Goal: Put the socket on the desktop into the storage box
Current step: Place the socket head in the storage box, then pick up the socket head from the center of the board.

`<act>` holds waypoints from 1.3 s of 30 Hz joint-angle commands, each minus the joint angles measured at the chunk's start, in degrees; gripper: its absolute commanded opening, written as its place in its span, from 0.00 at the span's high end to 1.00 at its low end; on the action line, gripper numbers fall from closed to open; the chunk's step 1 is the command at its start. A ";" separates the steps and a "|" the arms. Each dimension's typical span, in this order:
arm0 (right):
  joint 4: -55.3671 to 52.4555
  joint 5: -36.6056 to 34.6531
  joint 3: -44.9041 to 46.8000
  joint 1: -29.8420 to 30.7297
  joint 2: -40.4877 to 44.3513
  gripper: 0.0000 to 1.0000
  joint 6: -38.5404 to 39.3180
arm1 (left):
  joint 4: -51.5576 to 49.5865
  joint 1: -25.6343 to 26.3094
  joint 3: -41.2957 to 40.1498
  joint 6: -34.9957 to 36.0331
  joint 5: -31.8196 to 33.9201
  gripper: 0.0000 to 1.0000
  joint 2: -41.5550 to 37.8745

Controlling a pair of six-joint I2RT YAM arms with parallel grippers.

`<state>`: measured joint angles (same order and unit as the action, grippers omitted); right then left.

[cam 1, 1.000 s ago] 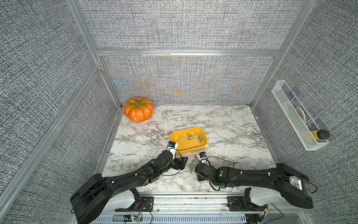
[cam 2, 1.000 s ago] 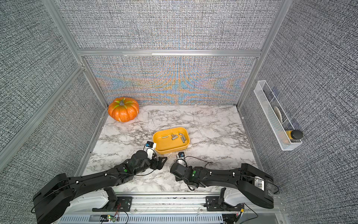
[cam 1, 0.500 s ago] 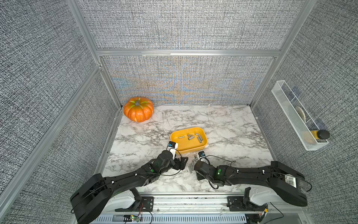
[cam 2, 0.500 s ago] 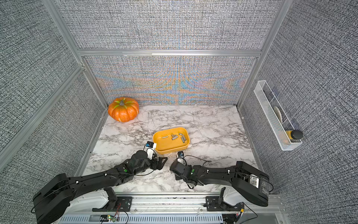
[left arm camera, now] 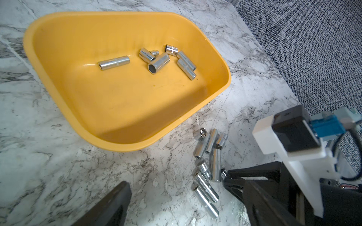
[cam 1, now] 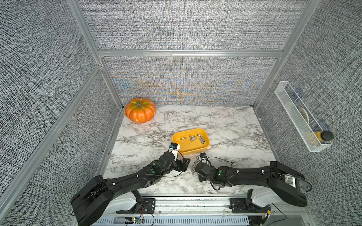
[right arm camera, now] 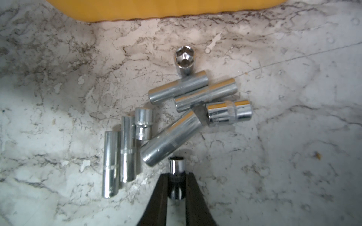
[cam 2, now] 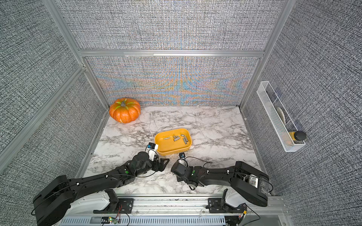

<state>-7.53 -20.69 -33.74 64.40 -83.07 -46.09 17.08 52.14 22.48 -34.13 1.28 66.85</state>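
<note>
Socket point(right arm camera: 176, 166) in right gripper point(right arm camera: 176, 177); barcode point(cam 1: 289, 179) illegible

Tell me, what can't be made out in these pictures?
- Right wrist view: gripped socket, lower end hidden inside the shut right gripper.
- Right wrist view: storage box, mostly cut off by the picture edge.
- A top view: loose sockets, tiny and partly under the right gripper.
- Both top views: wire basket contents, veiled by its mesh.
</note>
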 commanded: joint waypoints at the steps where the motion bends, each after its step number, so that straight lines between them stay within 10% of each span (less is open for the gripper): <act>1: -2.52 -1.58 0.47 -0.49 1.32 0.88 0.19 | 1.29 0.00 0.11 -0.02 -0.66 0.06 0.16; 11: -13.00 -8.38 -0.81 -5.55 14.86 0.95 5.64 | 0.76 -0.01 0.62 0.12 -0.31 0.06 1.01; 16: -2.35 0.72 -3.21 -14.74 19.94 0.96 17.83 | 0.89 -0.02 1.06 0.56 -1.61 0.06 1.99; 30: 0.77 14.05 -34.43 -25.31 -18.61 0.97 26.93 | 0.41 -0.01 1.95 1.52 -1.09 0.07 4.46; 39: -1.88 12.17 -37.80 -25.36 -23.63 0.81 27.45 | 0.41 -0.02 2.13 1.32 -1.28 0.07 4.87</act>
<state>-8.08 -7.57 -71.68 39.00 -106.98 -19.42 16.99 52.14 24.01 -33.17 0.03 71.50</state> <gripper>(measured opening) 0.168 0.931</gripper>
